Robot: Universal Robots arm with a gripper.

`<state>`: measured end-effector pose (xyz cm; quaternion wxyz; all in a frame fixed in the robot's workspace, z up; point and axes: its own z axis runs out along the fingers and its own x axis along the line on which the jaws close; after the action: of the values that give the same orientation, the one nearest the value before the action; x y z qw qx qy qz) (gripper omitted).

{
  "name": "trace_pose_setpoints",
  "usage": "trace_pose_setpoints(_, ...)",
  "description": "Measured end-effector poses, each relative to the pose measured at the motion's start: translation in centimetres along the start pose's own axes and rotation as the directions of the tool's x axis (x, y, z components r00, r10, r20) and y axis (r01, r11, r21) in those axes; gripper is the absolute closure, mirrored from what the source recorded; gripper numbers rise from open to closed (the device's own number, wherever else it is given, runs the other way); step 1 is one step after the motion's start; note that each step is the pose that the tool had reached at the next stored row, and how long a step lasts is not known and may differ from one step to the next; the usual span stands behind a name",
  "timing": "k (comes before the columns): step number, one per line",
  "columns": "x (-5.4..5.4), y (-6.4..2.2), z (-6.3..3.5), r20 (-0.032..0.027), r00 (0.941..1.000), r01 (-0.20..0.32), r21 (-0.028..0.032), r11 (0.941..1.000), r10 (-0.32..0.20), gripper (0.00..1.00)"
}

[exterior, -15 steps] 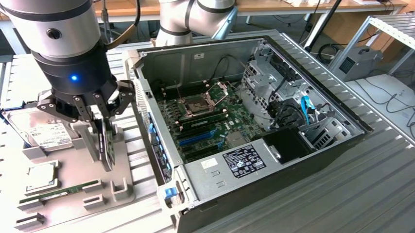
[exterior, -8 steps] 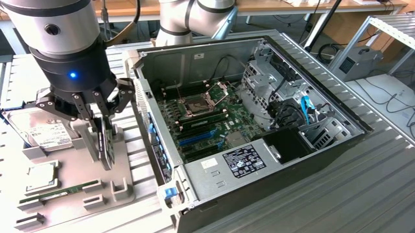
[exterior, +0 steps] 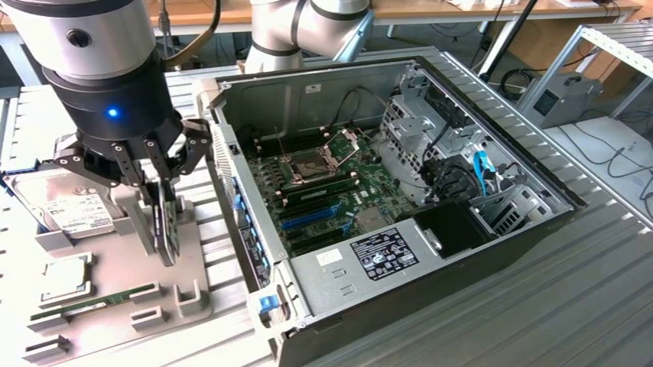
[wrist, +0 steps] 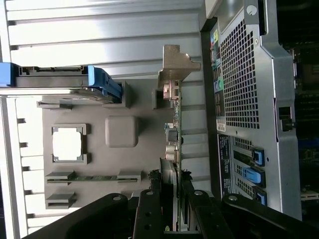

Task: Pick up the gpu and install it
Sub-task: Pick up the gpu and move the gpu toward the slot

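Observation:
The gpu (exterior: 167, 235) hangs on edge above the grey parts holder (exterior: 194, 294), at the exterior view's left of the open computer case (exterior: 316, 275). My gripper (exterior: 161, 195) is straight above the card, and its black fingers (exterior: 146, 180) press against both faces. In the wrist view the gpu (wrist: 173, 124) runs away from the gripper (wrist: 172, 211) as a thin edge with a silver end bracket at its far end. The dark fan cooler sits between the fingers (wrist: 148, 209). The card's lower edge is clear above the holder.
The holder (wrist: 144, 99) carries a silver hard drive (exterior: 76, 210), a processor chip (exterior: 63, 275) and a green memory stick (exterior: 97, 300). Inside the case lies the green motherboard (exterior: 326, 183) with blue slots (exterior: 306, 218). Another robot arm's base (exterior: 296, 30) stands behind the case.

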<state>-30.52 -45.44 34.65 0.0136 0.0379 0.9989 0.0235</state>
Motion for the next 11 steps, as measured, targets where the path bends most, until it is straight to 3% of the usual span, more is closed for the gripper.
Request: trace_pose_setpoints(11, -0.02, 0.04, -0.84, 0.0001, 1.0, 0.0, -0.0001, 1.0, 0.0, 0.74)
